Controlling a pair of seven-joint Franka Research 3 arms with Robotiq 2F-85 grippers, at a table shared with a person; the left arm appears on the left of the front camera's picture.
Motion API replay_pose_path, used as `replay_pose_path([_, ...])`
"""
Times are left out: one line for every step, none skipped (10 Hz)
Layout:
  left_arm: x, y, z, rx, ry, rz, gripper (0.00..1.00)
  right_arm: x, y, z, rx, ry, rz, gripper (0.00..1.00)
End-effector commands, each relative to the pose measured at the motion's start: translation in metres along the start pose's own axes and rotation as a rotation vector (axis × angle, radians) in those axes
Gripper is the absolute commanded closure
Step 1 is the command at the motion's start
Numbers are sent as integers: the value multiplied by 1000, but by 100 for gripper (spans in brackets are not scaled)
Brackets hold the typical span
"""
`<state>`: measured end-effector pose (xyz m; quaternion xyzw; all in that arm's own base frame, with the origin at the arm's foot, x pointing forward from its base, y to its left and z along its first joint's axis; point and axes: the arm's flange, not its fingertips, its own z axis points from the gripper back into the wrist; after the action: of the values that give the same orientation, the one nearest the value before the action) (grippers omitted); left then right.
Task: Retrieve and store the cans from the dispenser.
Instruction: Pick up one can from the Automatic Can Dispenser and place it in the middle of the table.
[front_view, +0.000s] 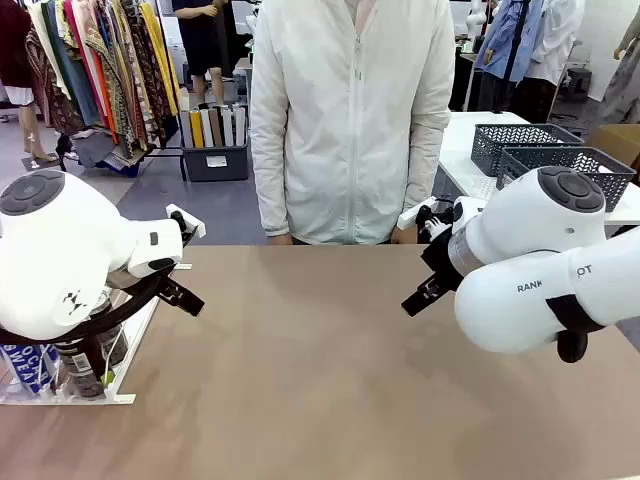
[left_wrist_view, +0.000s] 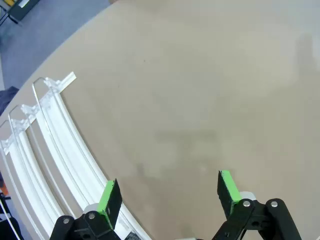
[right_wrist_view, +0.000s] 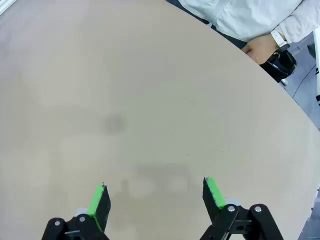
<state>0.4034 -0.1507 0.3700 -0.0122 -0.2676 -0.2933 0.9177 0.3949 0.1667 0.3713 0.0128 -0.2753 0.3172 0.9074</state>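
Observation:
The dispenser is a white sloped rack at the table's front left corner, partly hidden under my left arm. At its low end stand a blue can and a dark can. In the left wrist view the dispenser's rails curve along the left side, with small stoppers at their end and no can on the stretch in sight. My left gripper hangs open above bare table just beside the rails. My right gripper is open too, over bare table on the right side.
A person in a white jacket stands at the far edge, one hand by the rim. Two dark grey lattice baskets sit on a white table at the back right. The brown tabletop stretches between my arms.

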Motion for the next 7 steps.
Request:
replay_pose_path([0, 0, 0, 0, 0, 0, 0, 0, 0, 0, 0, 0, 0, 0])
replay_pose_path([0, 0, 0, 0, 0, 0, 0, 0, 0, 0, 0, 0, 0, 0])
replay_pose_path([0, 0, 0, 0, 0, 0, 0, 0, 0, 0, 0, 0, 0, 0])
replay_pose_path([0, 0, 0, 0, 0, 0, 0, 0, 0, 0, 0, 0, 0, 0])
replay_pose_path([0, 0, 0, 0, 0, 1, 0, 0, 0, 0, 0, 0, 0, 0])
replay_pose_path([3, -2, 9, -81, 16, -16, 0, 0, 0, 0, 0, 0, 0, 0])
replay_pose_path([8, -2, 23, -181, 68, 6, 0, 4, -7, 13, 144, 73, -89, 0])
